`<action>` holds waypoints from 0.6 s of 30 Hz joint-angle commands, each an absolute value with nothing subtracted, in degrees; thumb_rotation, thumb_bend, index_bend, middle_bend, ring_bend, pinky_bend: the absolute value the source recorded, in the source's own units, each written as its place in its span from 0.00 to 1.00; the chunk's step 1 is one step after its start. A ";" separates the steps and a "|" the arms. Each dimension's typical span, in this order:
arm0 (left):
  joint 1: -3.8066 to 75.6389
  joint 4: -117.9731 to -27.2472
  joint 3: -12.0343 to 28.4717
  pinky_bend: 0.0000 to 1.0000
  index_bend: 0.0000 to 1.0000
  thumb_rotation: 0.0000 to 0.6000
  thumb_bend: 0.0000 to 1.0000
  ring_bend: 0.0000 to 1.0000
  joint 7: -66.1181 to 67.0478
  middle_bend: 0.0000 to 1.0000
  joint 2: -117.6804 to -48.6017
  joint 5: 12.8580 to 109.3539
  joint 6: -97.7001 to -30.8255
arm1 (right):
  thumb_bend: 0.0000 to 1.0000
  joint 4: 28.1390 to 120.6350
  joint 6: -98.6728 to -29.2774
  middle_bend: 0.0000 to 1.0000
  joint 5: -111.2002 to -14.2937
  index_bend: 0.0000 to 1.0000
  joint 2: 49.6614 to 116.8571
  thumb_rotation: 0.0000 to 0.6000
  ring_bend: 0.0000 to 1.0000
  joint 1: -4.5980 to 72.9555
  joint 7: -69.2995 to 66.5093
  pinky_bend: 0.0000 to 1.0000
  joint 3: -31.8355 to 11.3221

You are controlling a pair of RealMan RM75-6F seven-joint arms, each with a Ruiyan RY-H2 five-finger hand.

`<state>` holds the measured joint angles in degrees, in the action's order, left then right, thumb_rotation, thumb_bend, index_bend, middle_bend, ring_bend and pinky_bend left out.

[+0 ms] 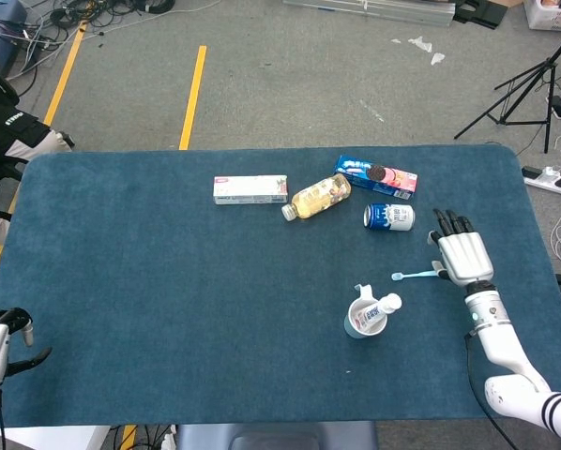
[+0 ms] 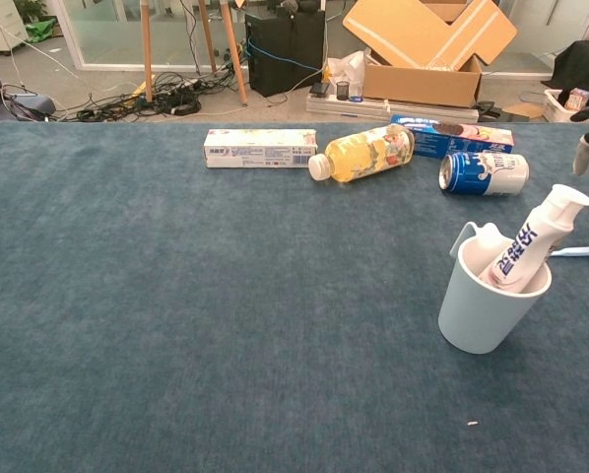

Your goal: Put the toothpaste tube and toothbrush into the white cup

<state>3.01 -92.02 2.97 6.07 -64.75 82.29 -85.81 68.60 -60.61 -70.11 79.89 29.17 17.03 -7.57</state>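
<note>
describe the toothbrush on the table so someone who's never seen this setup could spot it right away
Start at the white cup near the table's right front, with the toothpaste tube leaning out of it. Just behind it, a thin light-blue toothbrush lies flat on the blue cloth, its handle end under the right hand. Nothing nearby is as slim.

A soft dark blue table cover (image 1: 168, 309) is being seen under everything. A long white cardboard box (image 1: 250, 189) is lying beside a clear plastic bottle of yellow drink (image 1: 319, 197). A blue packet of cookies (image 1: 376, 175) is lying behind a small blue and white can (image 1: 389, 217).
</note>
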 commanded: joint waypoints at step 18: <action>3.07 -91.91 2.96 0.35 0.71 1.00 0.00 0.39 6.41 0.45 -64.90 82.15 -85.60 | 0.23 61.44 -58.43 0.03 -71.17 0.42 83.80 1.00 0.00 28.80 16.51 0.12 -5.91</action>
<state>3.08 -91.91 2.97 6.43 -64.91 82.16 -85.60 61.68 -58.65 -71.11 83.59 28.85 16.74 -6.03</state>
